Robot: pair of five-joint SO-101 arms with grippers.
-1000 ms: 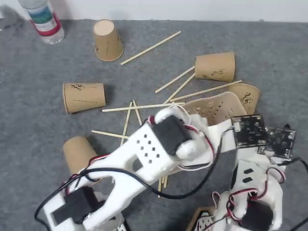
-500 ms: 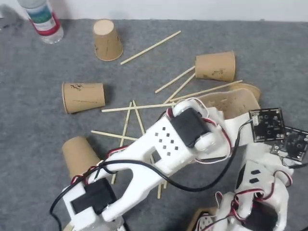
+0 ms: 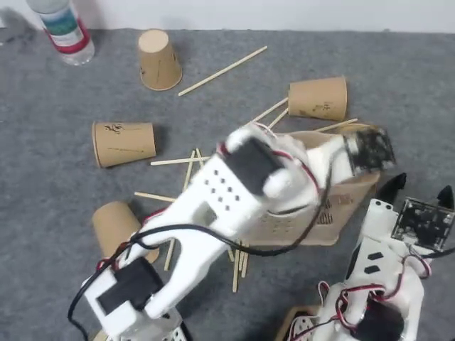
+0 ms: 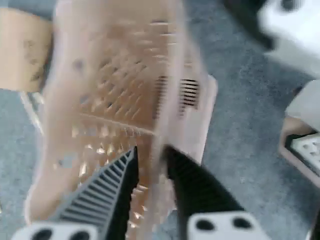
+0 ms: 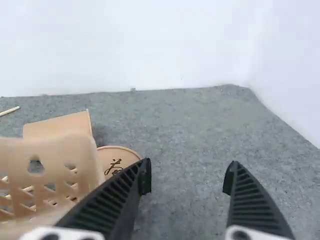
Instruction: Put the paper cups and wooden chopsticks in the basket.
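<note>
Grey matting [image 3: 50, 213] covered the table. The left gripper [image 4: 150, 152] was opening around a wall of the basket [image 3: 348, 206], which sat tilted toward the right of the matting. The right gripper [image 5: 187, 172] hung just beside the basket with its jaws apart, holding nothing. Paper cups [image 3: 122, 142] lay scattered on the matting outside the basket, and chopsticks [image 3: 222, 70] lay loose among them.
</note>
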